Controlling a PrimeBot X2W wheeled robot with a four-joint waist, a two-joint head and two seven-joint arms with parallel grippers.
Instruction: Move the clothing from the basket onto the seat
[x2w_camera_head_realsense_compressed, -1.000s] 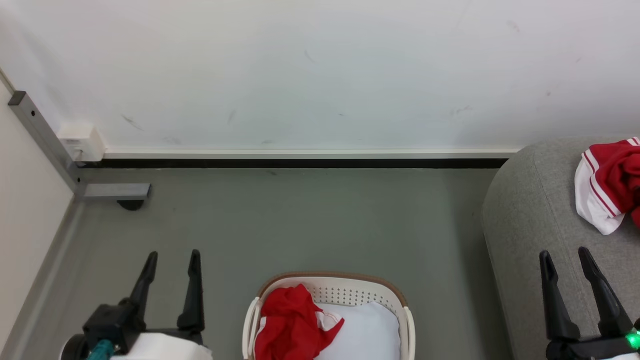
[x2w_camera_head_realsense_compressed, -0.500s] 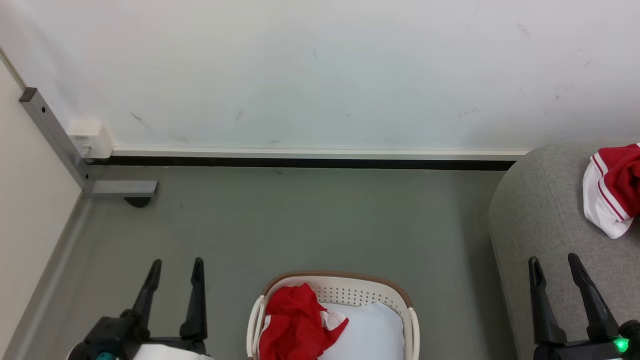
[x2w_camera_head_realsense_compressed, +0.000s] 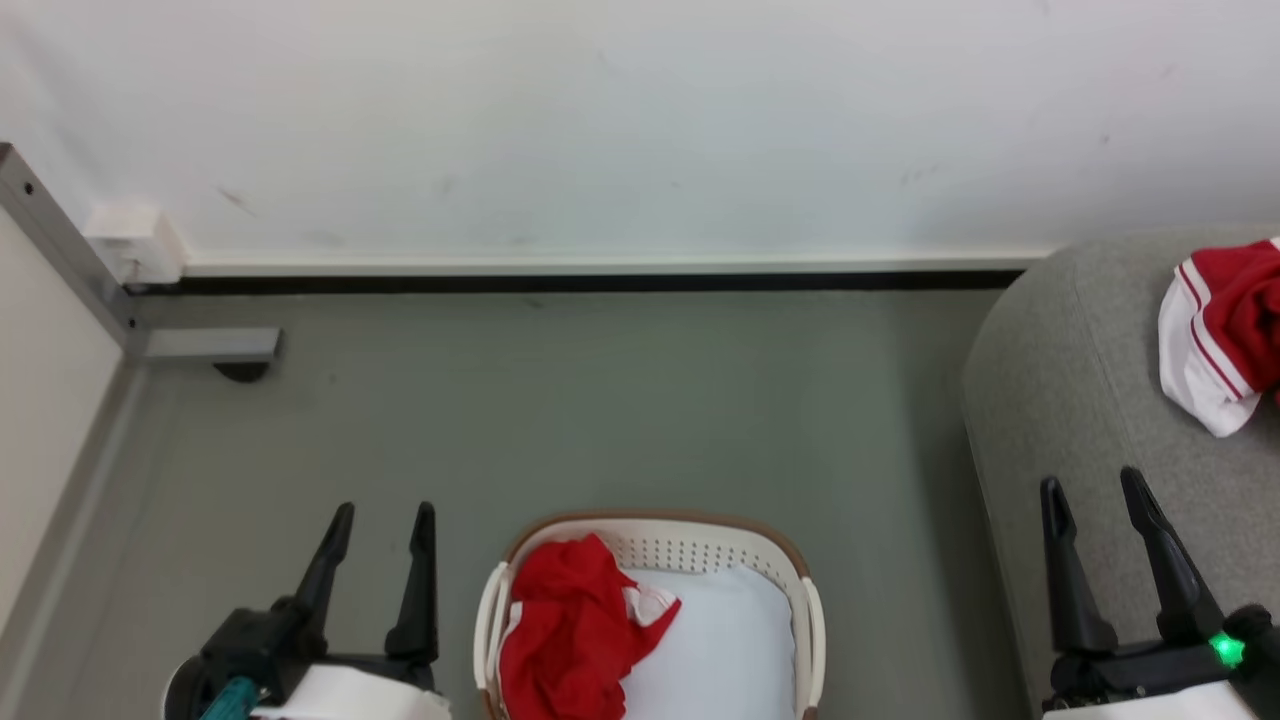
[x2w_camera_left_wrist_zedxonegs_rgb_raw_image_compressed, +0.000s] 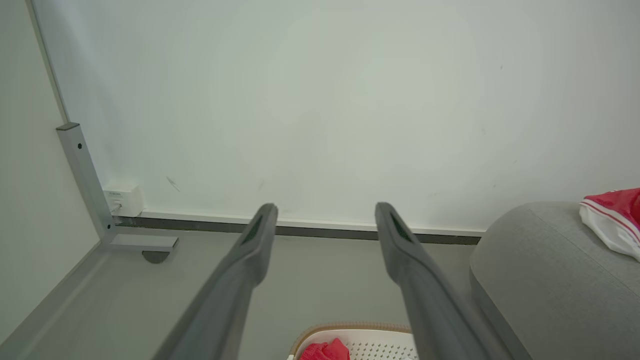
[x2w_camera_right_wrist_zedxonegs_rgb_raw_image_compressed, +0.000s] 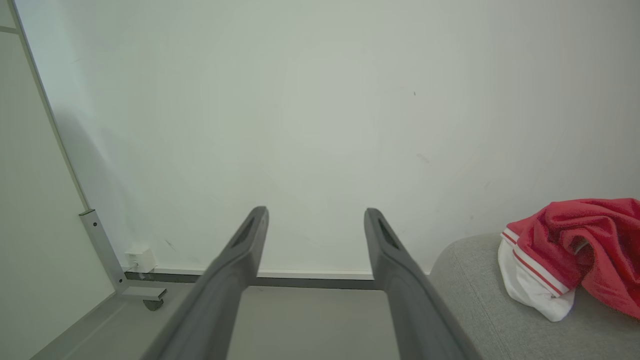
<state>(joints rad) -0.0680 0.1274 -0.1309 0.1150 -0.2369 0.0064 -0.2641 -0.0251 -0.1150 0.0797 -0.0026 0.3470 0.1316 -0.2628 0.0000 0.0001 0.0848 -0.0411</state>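
A cream basket (x2w_camera_head_realsense_compressed: 797, 590) with a brown rim stands on the floor at the bottom centre, and its far rim (x2w_camera_left_wrist_zedxonegs_rgb_raw_image_compressed: 350, 327) peeks into the left wrist view. A crumpled red garment (x2w_camera_head_realsense_compressed: 565, 625) lies in its left half over the pale bottom. Another red and white garment (x2w_camera_head_realsense_compressed: 1215, 330) (x2w_camera_right_wrist_zedxonegs_rgb_raw_image_compressed: 565, 250) (x2w_camera_left_wrist_zedxonegs_rgb_raw_image_compressed: 612, 220) rests on the grey seat (x2w_camera_head_realsense_compressed: 1060, 400) (x2w_camera_right_wrist_zedxonegs_rgb_raw_image_compressed: 475, 290) at the right. My left gripper (x2w_camera_head_realsense_compressed: 383, 512) (x2w_camera_left_wrist_zedxonegs_rgb_raw_image_compressed: 322, 212) is open, left of the basket, holding nothing. My right gripper (x2w_camera_head_realsense_compressed: 1090, 480) (x2w_camera_right_wrist_zedxonegs_rgb_raw_image_compressed: 315, 215) is open and empty over the seat's front edge.
A white wall with a black skirting strip (x2w_camera_head_realsense_compressed: 580, 282) runs across the back. A grey metal post with a foot and caster (x2w_camera_head_realsense_compressed: 200, 345) stands in the back left corner beside a white wall box (x2w_camera_head_realsense_compressed: 130, 245). Grey-green floor (x2w_camera_head_realsense_compressed: 600, 400) spreads between wall and basket.
The head camera has tilted a little, so the wall line sits higher and the basket shows more. Both grippers stay open and empty in much the same pose.
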